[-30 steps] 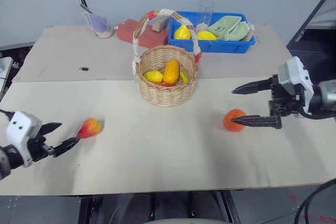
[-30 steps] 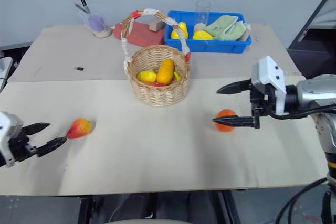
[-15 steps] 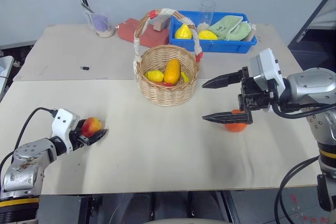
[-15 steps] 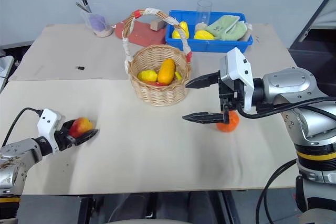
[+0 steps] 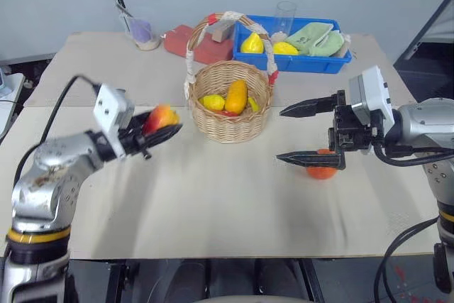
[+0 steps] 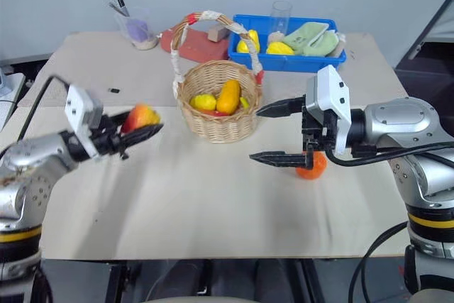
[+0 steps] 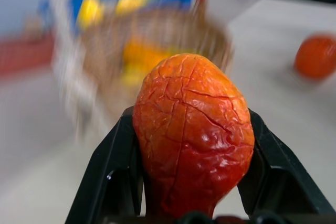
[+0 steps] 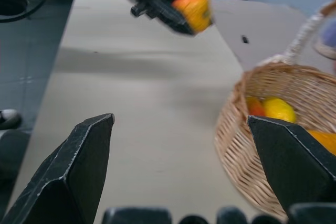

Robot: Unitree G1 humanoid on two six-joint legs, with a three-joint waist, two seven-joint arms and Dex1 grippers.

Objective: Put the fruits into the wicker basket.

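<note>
My left gripper is shut on the pointed red fruit, held in the air just left of the wicker basket. In the left wrist view the red fruit sits clamped between both fingers. The basket holds yellow and orange fruits under its taped handle. My right gripper stands open to the right of the basket, pointing left, with nothing between its fingers. The round orange fruit lies on the table, partly behind the lower finger. The right wrist view shows the basket and the held red fruit.
A blue tray with yellow fruits and a green cloth stands behind the basket. A clear glass, a red block and a cup line the back. A small black item lies at far left.
My left gripper shut on the red fruit, lifted it off the table and carried it right toward the basket. The right gripper stayed open near the orange fruit.
</note>
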